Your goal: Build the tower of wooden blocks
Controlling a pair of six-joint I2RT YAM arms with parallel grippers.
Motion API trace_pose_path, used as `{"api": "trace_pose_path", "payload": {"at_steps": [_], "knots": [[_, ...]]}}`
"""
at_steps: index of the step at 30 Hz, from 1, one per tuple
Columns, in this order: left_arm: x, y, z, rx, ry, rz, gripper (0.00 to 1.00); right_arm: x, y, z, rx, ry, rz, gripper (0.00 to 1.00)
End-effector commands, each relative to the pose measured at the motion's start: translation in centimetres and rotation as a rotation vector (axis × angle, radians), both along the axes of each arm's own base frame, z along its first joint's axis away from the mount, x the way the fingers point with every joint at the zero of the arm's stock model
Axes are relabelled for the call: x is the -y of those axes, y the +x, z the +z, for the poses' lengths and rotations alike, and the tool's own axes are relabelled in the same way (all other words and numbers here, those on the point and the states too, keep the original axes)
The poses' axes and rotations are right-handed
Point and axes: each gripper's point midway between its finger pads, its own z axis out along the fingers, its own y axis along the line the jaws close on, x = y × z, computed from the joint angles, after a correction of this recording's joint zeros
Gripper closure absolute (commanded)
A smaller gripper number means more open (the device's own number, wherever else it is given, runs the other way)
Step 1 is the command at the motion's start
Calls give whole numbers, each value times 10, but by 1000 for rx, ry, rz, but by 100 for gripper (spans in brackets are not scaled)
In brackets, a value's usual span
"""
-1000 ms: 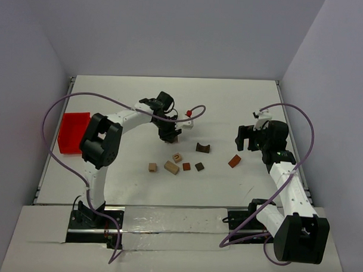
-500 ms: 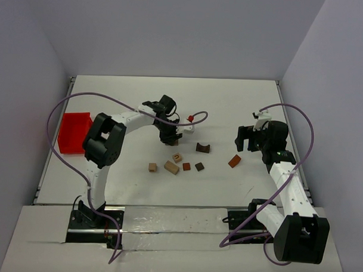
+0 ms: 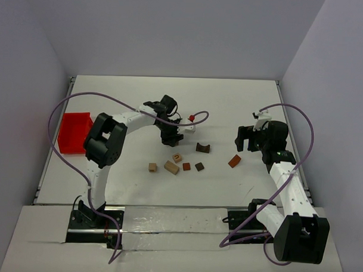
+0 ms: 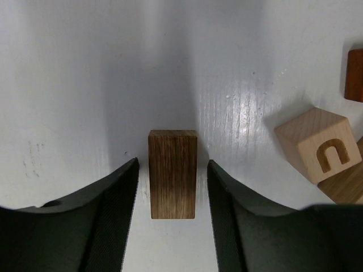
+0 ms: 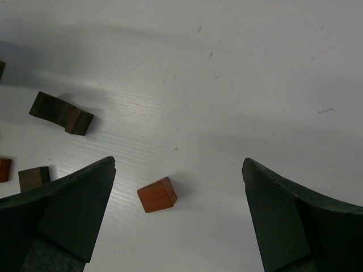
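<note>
your left jaws straddle the upright dark block (image 4: 173, 175) at frame centre, slim gaps each side, seemingly lined up to pinch. right jaws hang spread wide over the reddish block (image 5: 157, 194), lower centre.

The left pincer (image 4: 172, 170) points down, narrowly parted, while the right pincer (image 5: 178, 164) hangs spread wide.

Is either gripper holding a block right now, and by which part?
Nothing is gripped. The left gripper straddles the dark brown block, a gap at each side face; the right gripper hangs open, empty.
</note>
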Motion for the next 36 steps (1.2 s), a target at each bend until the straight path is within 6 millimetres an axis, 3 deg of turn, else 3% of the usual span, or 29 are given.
{"api": "trace_pose_path", "payload": {"at_steps": [1,5,8,10,13,14,17,22,26,36], "knots": [[0,-7,-14,-26,31,-17,35,1,9,25,72,-8,-2,0],[1,-5,-1,-16,17,-5,28,1,9,28,81,-8,-6,0],[0,7,28,10,-14,20,25,1,8,29,84,-3,-7,0],[-5,18,76,37,-88,43,25,-1,7,31,92,2,-3,0],[-16,19,139,96,-183,63,25,-2,7,33,95,11,1,0],[-22,17,151,103,-202,70,25,-3,8,33,97,12,3,0],[-38,-3,158,90,-204,80,25,-4,7,34,97,15,9,0],[-64,-50,136,61,-195,104,26,-6,7,32,91,18,24,0],[-77,-84,90,-53,-159,124,26,-6,8,30,82,16,27,0],[-84,-102,48,-125,-139,151,28,-4,8,24,69,7,24,0]]}}
